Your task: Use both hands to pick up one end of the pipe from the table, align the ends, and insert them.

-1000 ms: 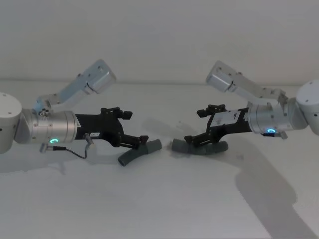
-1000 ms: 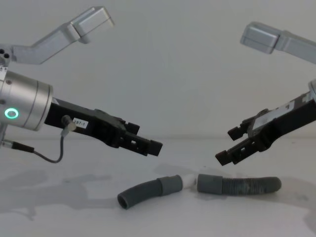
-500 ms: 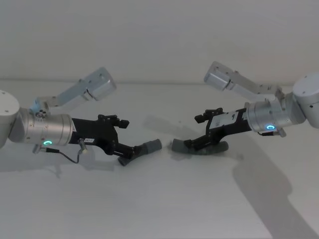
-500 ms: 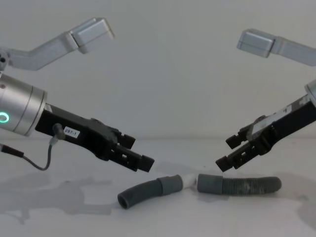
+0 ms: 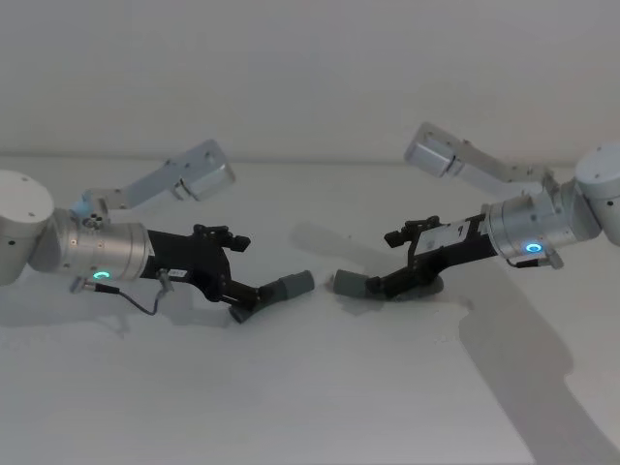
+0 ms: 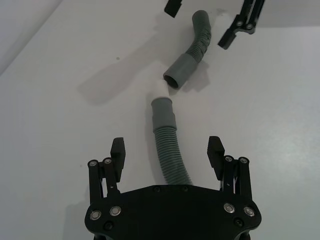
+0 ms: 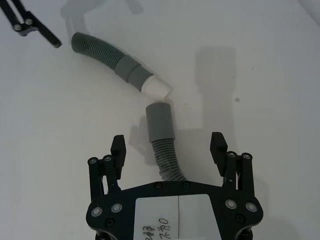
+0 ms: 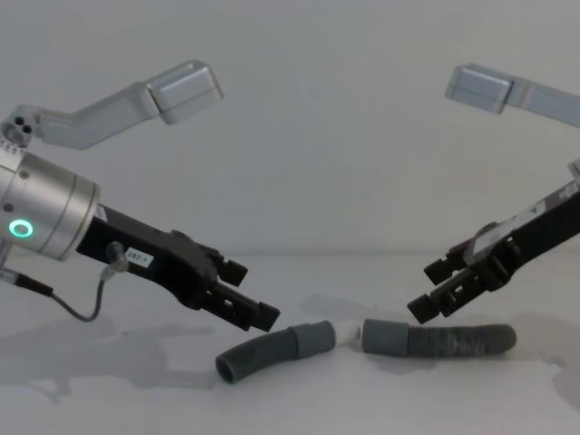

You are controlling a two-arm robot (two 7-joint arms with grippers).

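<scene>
Two dark grey corrugated pieces of the pipe lie on the white table (image 5: 310, 397), their cuff ends facing each other a small gap apart. The shorter curved piece (image 8: 268, 352) carries a white tip (image 6: 159, 90) on its cuff (image 6: 163, 113). The longer piece (image 8: 446, 340) lies to its right, cuff (image 7: 160, 123) toward the tip. My left gripper (image 6: 166, 149) stands open, low over the shorter piece, one finger on each side of it. Over the longer piece my right gripper (image 7: 168, 146) is open too and straddles it just behind the cuff. Neither piece is lifted.
The table spreads wide and bare around the pipe, with a pale wall behind it. Both upper arm links (image 8: 181, 89) (image 8: 480, 88) rise above the work area. A thin cable (image 8: 86, 313) hangs from my left wrist.
Both grippers have come down and closer to their pipe pieces, still open. The two pieces have not moved.
</scene>
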